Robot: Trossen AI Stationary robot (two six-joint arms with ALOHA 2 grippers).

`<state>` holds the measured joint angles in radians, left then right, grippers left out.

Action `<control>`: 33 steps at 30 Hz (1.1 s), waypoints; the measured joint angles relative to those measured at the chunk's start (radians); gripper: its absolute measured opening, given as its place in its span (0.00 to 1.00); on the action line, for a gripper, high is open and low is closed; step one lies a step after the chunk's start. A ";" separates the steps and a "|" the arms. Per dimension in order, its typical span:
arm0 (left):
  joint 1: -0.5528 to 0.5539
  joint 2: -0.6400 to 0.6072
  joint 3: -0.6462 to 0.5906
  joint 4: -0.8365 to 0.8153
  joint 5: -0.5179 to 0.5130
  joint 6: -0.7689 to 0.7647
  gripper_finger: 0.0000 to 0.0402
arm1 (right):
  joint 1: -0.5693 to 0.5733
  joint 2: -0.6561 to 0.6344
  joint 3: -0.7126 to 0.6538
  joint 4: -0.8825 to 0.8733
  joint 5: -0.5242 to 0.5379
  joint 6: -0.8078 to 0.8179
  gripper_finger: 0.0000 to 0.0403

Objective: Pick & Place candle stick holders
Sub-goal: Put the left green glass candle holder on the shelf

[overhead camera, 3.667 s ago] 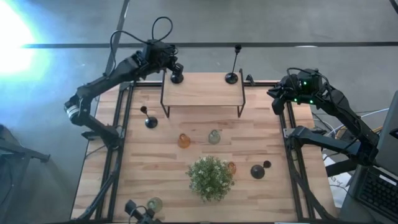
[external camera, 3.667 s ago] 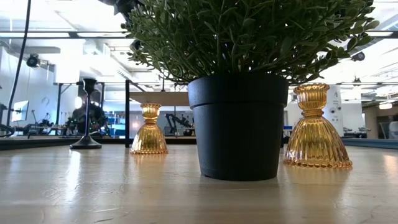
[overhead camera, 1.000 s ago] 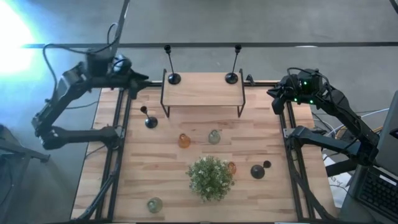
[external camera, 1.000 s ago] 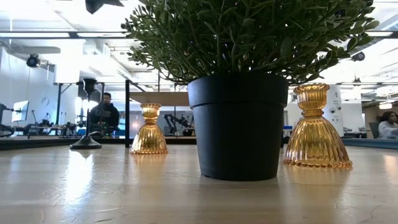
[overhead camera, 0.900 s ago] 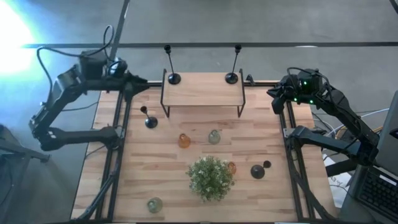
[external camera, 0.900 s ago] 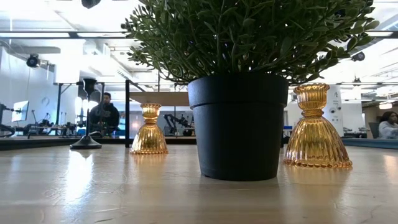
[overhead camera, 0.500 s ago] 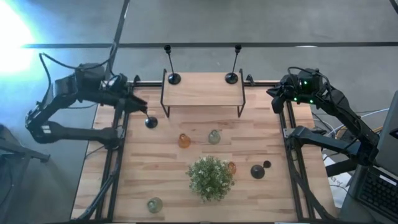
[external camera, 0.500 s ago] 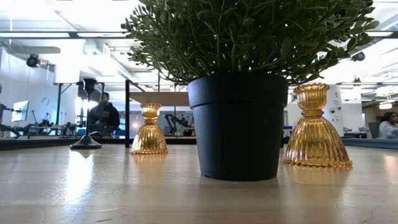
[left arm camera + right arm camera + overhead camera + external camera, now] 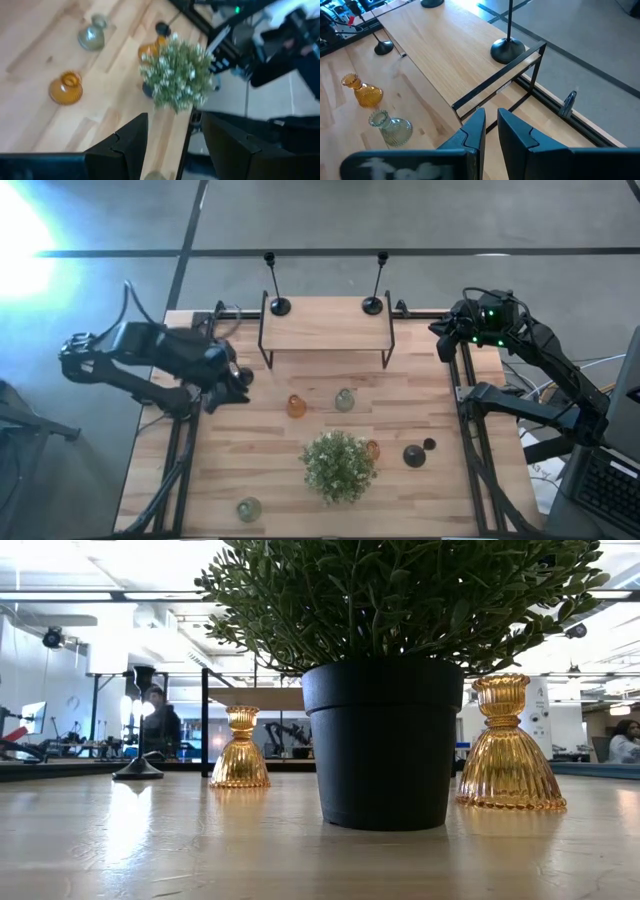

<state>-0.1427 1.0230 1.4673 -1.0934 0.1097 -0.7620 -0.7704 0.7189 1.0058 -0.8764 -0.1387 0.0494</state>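
My left gripper (image 9: 230, 384) (image 9: 175, 150) hangs open over the table's left side, by a short black candle stick holder (image 9: 383, 47) (image 9: 138, 768). That holder stands on its round base, mostly hidden under the gripper in the high view. Two tall black holders (image 9: 278, 305) (image 9: 373, 304) stand on the raised shelf (image 9: 325, 330). An amber glass holder (image 9: 296, 406) and a pale green one (image 9: 344, 400) stand mid-table. Another amber one (image 9: 372, 449), a black one (image 9: 414, 456) and a green one (image 9: 248, 508) stand nearer. My right gripper (image 9: 491, 131) waits shut at the far right corner (image 9: 452, 332).
A bushy potted plant (image 9: 339, 465) stands near the middle of the table's near half and fills much of the low view (image 9: 385, 740). The shelf's thin black legs (image 9: 264, 356) stand just right of my left gripper. Black rails (image 9: 190, 440) run along both sides.
My left gripper has swung from beyond the table's far left corner toward the near edge, ending beside the short black holder on the left. Its arm has folded in. No holder has moved.
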 joint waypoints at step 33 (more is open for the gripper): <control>-0.535 0.370 -0.103 -0.029 0.029 -0.102 0.48 | 0.000 0.000 0.000 0.002 0.011 0.002 0.11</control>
<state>-0.6777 1.3929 1.3645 -1.1224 0.1383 -0.8639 -0.7704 0.7189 1.0058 -0.8742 -0.1280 0.0509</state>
